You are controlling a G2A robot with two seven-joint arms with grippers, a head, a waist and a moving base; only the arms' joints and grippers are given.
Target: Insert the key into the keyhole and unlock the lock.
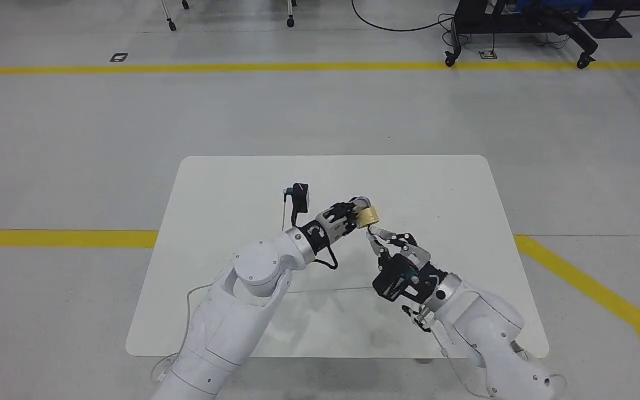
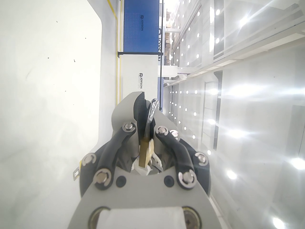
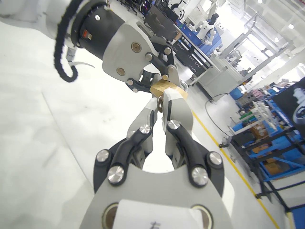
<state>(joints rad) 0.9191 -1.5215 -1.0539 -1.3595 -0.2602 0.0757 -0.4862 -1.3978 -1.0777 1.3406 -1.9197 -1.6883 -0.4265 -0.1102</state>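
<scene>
lock (image 3: 158, 87) is being clamped by left gripper (image 2: 149, 114), key (image 3: 160, 103) pinched by right gripper (image 3: 162, 98), so a slip's probably being risked if twisted crooked.

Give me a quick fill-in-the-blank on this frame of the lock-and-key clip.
1. The left gripper is shut on the brass ____.
2. The right gripper pinches the ____, its head right at that brass body.
3. Both grippers meet above the ____ table.
Missing: lock; key; white.
</scene>
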